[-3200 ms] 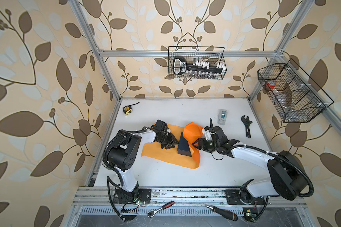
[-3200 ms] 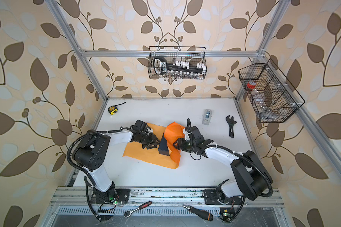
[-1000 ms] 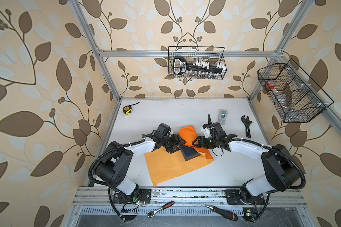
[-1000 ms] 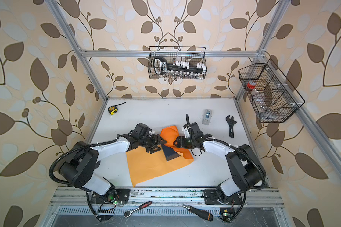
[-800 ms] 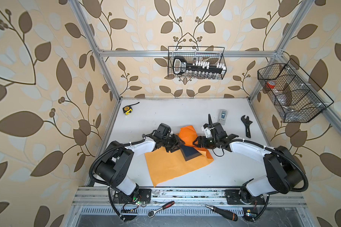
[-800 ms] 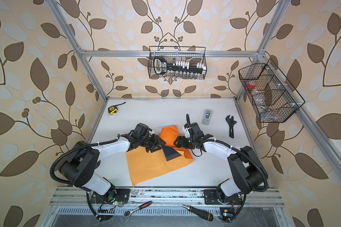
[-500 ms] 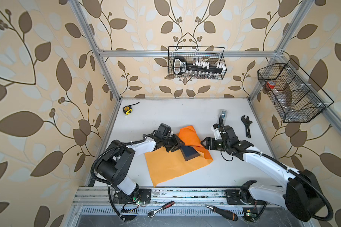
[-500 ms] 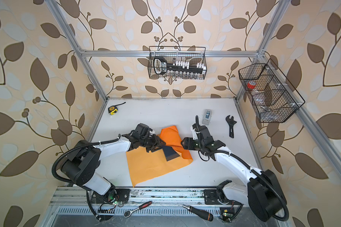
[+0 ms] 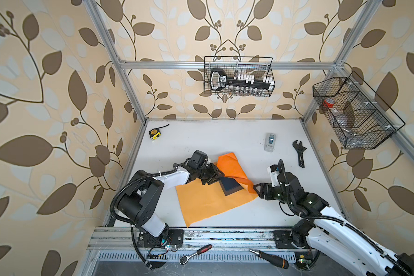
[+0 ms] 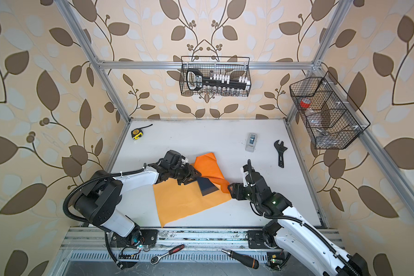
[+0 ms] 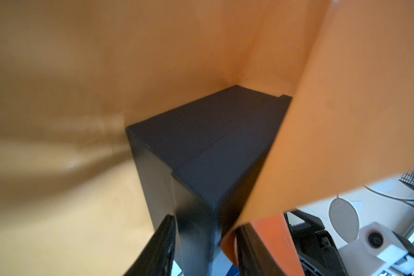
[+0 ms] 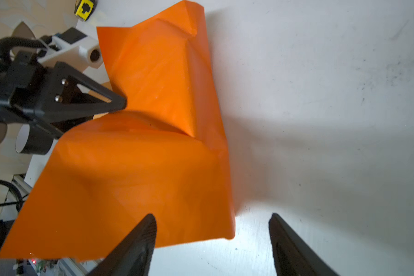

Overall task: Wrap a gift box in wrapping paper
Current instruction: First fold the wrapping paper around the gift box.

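- I'm looking at the gift box (image 9: 231, 187) in both top views. It is lying on the wrapping paper (image 9: 206, 203) near the middle of the white table (image 9: 201, 141).
- The paper's far part is standing up and curling over the box's far and right sides, hiding part of it. The near part is lying flat toward the front rail.
- I'm seeing the left gripper (image 11: 204, 222) reaching in low from the left, its jaws partly closed on the box's end. One finger (image 11: 163, 239) is pressing the black side, and the other is sitting behind the paper flap at the opposite side.
- The right gripper (image 9: 257, 188) is hovering just beside the paper's right edge, jaws spread wide and gripping nothing.
- In the right wrist view, one finger (image 12: 139, 239) is showing in front of the paper's edge and the other over bare table.
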Available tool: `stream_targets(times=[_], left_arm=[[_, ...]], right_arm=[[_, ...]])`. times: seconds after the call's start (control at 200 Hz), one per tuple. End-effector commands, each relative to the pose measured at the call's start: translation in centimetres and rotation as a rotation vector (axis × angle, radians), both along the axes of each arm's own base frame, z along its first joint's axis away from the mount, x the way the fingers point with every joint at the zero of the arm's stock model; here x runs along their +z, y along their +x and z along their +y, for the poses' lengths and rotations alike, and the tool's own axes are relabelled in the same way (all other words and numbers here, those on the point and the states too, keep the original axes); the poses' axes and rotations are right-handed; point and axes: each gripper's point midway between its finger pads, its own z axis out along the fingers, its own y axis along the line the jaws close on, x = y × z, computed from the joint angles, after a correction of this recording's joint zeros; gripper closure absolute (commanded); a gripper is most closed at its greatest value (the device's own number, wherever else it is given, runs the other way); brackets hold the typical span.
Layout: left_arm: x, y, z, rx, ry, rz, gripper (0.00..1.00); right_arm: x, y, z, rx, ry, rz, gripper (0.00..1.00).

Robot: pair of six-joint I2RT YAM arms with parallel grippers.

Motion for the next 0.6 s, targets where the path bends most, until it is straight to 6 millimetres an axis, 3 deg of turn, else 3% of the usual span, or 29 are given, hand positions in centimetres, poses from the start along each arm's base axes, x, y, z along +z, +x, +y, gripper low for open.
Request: stream_targets(times=[0.0, 0.2, 0.295, 0.435, 0.595], left_arm=[[-3.2, -1.5, 1.2, 0.007, 0.090, 0.073, 0.57], [-3.3, -1.4, 1.1, 0.004, 0.090, 0.071, 0.57], [-3.4, -1.4, 1.1, 0.005, 0.089, 0.072, 0.57], [-3.5, -1.5, 1.1, 0.000, 0.087, 0.077, 0.57], [-3.4, -1.5, 1.0, 0.000, 0.084, 0.076, 0.57]], right_arm=[[-0.1, 0.2, -2.0, -0.111, -0.105, -0.087, 0.30], [-1.3, -0.2, -0.8, -0.092, -0.142, -0.174, 0.51], [-1.9, -0.4, -0.4, -0.084, -0.161, -0.221, 0.52], [-1.2, -0.7, 0.8, -0.048, -0.171, -0.325, 0.49], [-2.6, -1.2, 0.1, -0.073, -0.190, -0.286, 0.49]])
